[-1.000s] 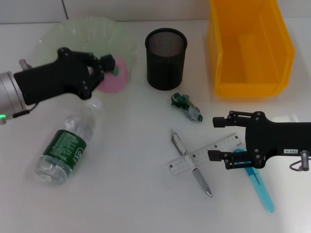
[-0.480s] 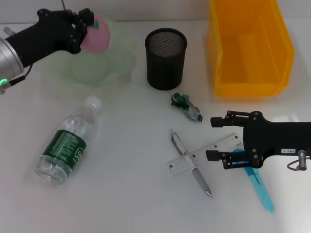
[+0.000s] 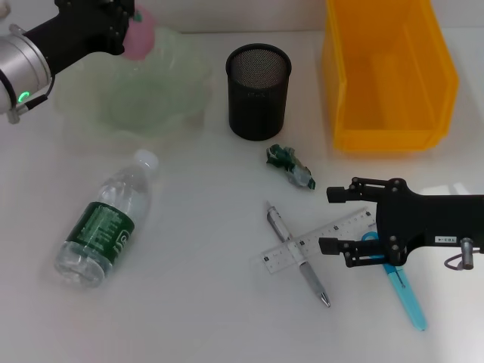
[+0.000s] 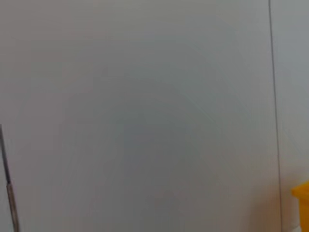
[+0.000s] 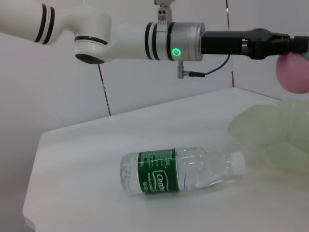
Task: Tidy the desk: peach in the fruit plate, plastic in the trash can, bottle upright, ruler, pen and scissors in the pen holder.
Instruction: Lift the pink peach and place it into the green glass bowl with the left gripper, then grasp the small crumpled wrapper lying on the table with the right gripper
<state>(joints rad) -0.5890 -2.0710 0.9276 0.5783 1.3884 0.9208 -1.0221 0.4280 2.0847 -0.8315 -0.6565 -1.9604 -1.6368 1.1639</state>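
Peach [image 3: 141,38], pink, is sitting pinched in the left end effector [image 3: 125,21], hanging above the far rim of the pale green fruit plate [image 3: 136,98] at far left. Right wrist view is confirming this from the side: peach [image 5: 293,72] clear of the plate [image 5: 270,130], held at the black fingers' tip. Left wrist view is showing only blank wall and a yellow corner.

Right end effector [image 3: 333,219] is hovering spread at near right, its fingers straddling the right end of the ruler [image 3: 318,240]. Ruler is lying across the pen [image 3: 296,253]; blue scissors [image 3: 401,287] are partly hidden under that arm.

Bottle [image 3: 102,223] is lying on its side on the surface [image 3: 204,302], near left. Green plastic scrap [image 3: 290,165] is lying just in front of the black mesh pen holder [image 3: 258,91]. Yellow bin [image 3: 386,72] is standing at far right.
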